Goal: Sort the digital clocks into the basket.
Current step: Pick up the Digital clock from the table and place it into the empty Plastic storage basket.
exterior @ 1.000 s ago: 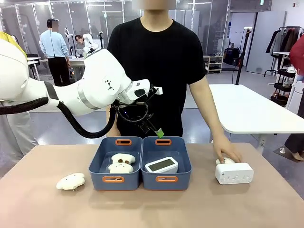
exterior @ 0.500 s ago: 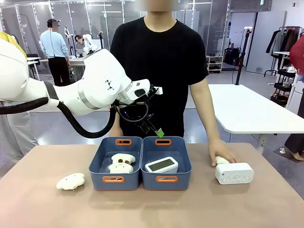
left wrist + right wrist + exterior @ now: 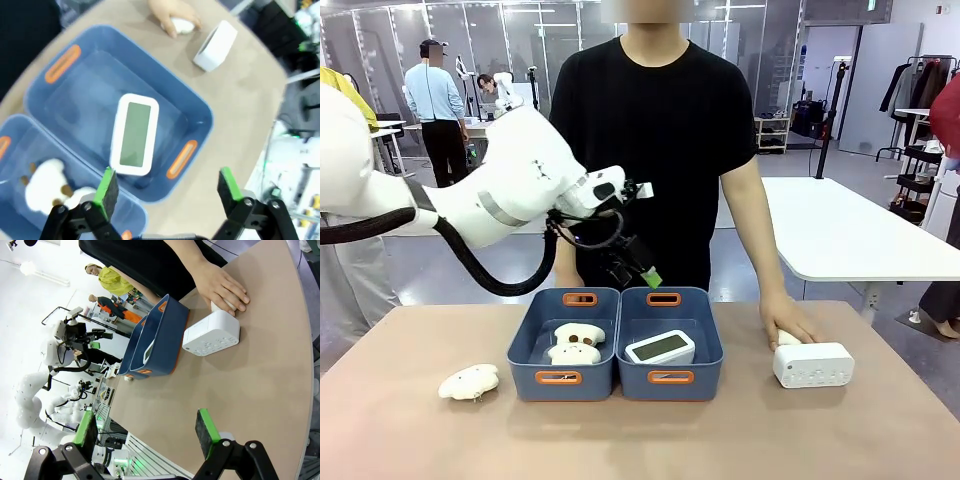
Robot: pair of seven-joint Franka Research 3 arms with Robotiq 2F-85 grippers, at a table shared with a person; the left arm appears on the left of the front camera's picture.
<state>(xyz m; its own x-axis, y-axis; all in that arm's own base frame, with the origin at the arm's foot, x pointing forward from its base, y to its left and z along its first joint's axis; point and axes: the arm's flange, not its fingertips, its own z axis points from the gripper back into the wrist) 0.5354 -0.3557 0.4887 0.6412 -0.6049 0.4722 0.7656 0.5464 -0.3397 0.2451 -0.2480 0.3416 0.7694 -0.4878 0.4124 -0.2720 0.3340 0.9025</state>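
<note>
One white digital clock [image 3: 660, 347] lies screen up inside the right-hand blue basket [image 3: 712, 335]. A second digital clock [image 3: 812, 364] stands on the table to the right, its button face towards me. My left gripper [image 3: 645, 272] hangs open above the basket's far rim. In the left wrist view the left gripper [image 3: 166, 190] looks down on the clock in the basket [image 3: 132, 134], its jaws apart and holding nothing. My right gripper [image 3: 146, 427] is open, low over the table, facing the second clock [image 3: 211, 335] from a distance.
The person's hand [image 3: 785, 325] rests on a cream plush toy just behind the second clock. A twin blue bin [image 3: 525, 345] on the left holds plush toys [image 3: 575, 342]. Another plush toy [image 3: 469, 381] lies on the table at the left front.
My left arm has pulled back a little to the left, with the gripper still open. The person's hand slid slightly to the left behind the second clock.
</note>
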